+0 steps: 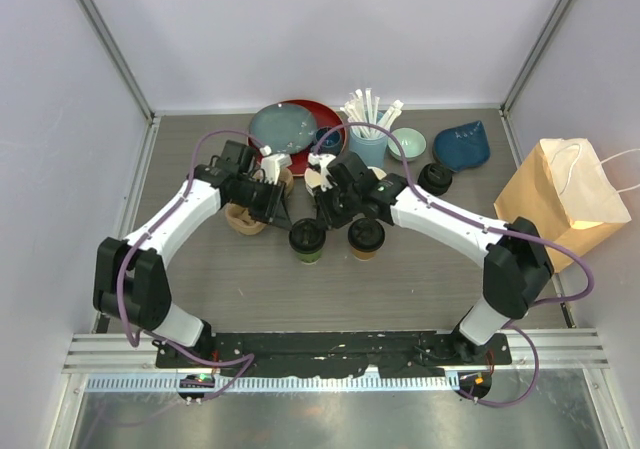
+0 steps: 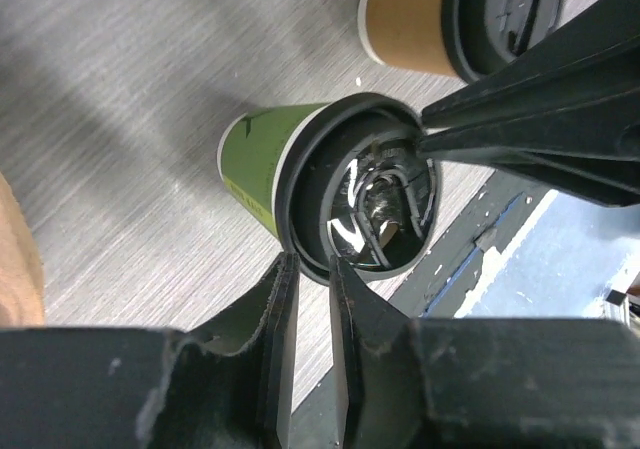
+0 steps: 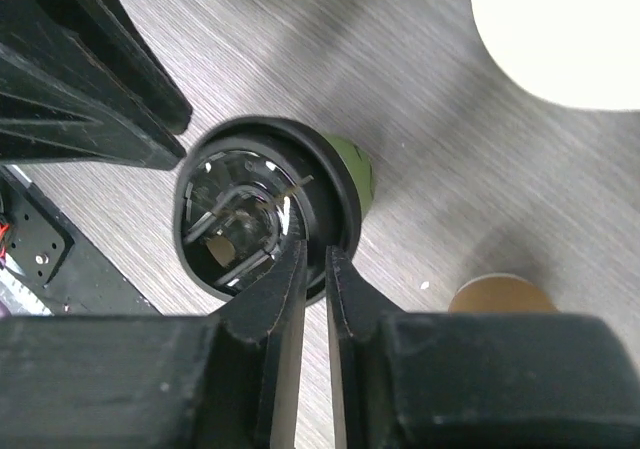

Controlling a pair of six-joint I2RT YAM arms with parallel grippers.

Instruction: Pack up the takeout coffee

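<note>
Left claw (image 2: 313, 262) and right claw (image 3: 316, 250), narrow, seemingly pinch the green cup's (image 2: 255, 162) lid (image 2: 306, 184).

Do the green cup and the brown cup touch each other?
Apart. The left wrist view shows bare table between the green cup and the brown cup.
</note>
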